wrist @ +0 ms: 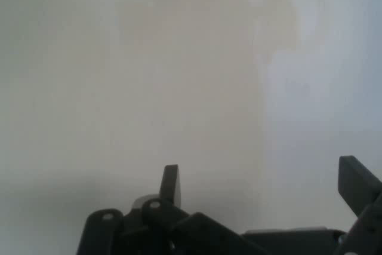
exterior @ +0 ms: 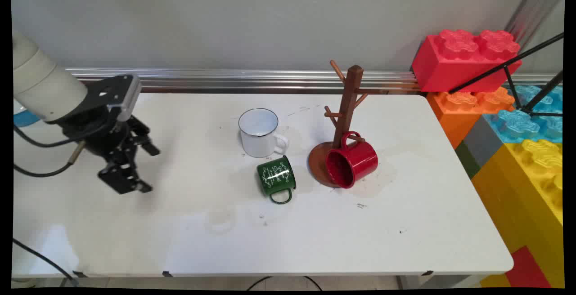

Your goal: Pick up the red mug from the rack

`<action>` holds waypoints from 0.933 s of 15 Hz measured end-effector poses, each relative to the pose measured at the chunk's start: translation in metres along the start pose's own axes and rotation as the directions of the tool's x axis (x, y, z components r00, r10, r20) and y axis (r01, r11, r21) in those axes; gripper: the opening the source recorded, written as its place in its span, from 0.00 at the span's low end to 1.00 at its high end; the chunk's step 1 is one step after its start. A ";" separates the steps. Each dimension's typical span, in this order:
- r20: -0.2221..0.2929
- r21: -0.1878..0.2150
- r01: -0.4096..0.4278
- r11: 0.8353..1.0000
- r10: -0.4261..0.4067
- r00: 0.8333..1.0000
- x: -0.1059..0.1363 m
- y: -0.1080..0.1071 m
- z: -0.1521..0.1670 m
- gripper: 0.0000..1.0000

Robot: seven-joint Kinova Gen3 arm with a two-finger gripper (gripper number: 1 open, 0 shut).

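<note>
Gripper (exterior: 146, 169): fingers wide apart, holds nothing, over table (exterior: 135, 232) left edge
Red mug (exterior: 352, 162): hangs on rack (exterior: 346, 119) peg, right of table centre

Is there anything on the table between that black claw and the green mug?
No. In the main view, only bare white table lies between the gripper and the green mug, which lies on its side. The fingers stand apart, holding nothing.

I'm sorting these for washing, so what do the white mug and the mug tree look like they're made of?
White mug: probably enamelled metal, glossy, with a thin dark rim line typical of enamelware. Mug tree: looks like wood, reddish-brown with a smooth finish, pegs set into a square post on a round base.
</note>
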State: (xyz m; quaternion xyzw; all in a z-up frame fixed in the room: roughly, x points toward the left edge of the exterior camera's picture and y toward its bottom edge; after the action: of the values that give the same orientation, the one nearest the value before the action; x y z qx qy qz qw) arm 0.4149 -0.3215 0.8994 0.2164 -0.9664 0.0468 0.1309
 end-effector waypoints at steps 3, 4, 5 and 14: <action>-0.099 -0.015 0.021 1.000 -0.022 0.995 0.009 0.000 -0.004 1.00; -0.141 -0.022 0.027 0.999 -0.030 0.990 0.013 0.000 -0.006 1.00; -0.191 -0.029 0.031 0.999 -0.036 0.981 0.016 -0.001 -0.008 1.00; -0.485 -0.080 0.047 0.996 -0.080 0.871 0.024 -0.001 -0.024 1.00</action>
State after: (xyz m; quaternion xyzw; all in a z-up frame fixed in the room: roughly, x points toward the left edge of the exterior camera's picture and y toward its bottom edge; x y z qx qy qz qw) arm 0.3997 -0.3289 0.9294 0.2249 -0.8956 0.0637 0.3785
